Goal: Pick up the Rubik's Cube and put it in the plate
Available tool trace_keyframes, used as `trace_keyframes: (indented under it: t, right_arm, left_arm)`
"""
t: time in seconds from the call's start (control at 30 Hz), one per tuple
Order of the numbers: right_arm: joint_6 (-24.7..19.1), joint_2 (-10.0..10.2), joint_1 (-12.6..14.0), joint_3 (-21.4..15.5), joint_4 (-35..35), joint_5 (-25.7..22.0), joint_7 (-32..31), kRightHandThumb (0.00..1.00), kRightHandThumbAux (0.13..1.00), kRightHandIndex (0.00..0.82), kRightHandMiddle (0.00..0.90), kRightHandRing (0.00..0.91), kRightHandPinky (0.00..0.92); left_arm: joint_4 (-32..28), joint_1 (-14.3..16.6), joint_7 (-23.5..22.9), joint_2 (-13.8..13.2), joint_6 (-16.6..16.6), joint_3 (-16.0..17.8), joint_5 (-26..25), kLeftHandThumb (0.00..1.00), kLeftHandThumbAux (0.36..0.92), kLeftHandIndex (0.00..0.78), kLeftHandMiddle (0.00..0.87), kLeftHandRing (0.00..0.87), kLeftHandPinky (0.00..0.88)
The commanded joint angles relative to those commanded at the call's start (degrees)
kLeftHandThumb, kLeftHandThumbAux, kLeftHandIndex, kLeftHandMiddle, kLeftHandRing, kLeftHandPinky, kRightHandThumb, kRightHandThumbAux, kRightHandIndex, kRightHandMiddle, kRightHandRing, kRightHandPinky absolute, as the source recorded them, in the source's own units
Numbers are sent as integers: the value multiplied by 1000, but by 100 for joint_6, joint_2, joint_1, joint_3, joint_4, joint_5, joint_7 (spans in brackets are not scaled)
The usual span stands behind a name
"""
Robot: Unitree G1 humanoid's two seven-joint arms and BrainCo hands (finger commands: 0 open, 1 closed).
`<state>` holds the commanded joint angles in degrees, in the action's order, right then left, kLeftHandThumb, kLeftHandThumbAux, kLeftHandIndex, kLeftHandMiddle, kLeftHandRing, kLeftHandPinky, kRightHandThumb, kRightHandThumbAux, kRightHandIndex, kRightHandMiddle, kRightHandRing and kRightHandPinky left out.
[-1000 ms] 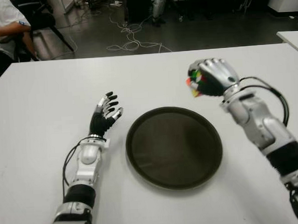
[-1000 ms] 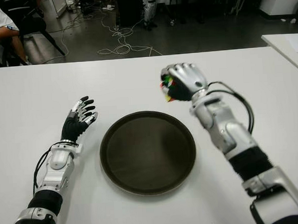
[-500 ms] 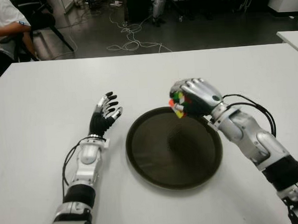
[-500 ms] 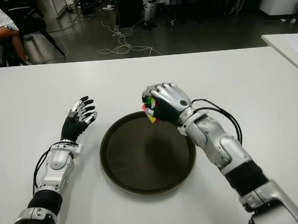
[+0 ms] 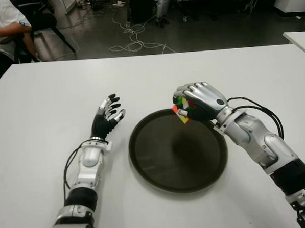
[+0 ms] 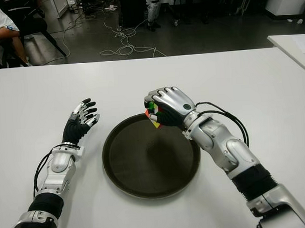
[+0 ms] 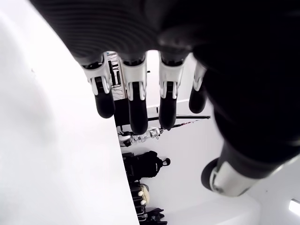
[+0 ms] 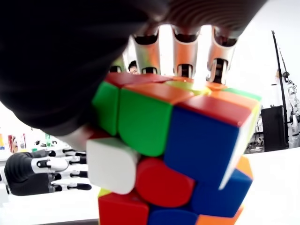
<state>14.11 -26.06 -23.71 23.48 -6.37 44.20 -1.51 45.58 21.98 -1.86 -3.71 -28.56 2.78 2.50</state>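
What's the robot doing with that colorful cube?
The robot's right hand is gripping a Rubik's Cube and holding it just above the far rim of a dark round plate on the white table. The cube is not in the plate yet; the fingers are wrapped around it. The left hand shows to the left of the plate with its fingers spread, holding nothing.

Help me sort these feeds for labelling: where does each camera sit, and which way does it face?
Left eye: head, facing down at the table; both arms show.
Right eye: beside it, same scene: plate, left hand open beside it.
Left wrist: on that arm, facing its spread fingers.
Right wrist: on that arm, facing the Rubik's Cube in the right hand.
Shared: the cube shows in the right wrist and both eyes.
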Motion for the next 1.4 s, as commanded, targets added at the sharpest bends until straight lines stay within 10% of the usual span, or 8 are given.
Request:
trace_keyframes:
  t: [1.4]
  right_arm:
    - [-92,250,78,170,-299,269,-111,696,721,432,660,668,620]
  left_arm:
    - [10,-6,-55,-57,-91,46,-18,91,707,140,189,179,154]
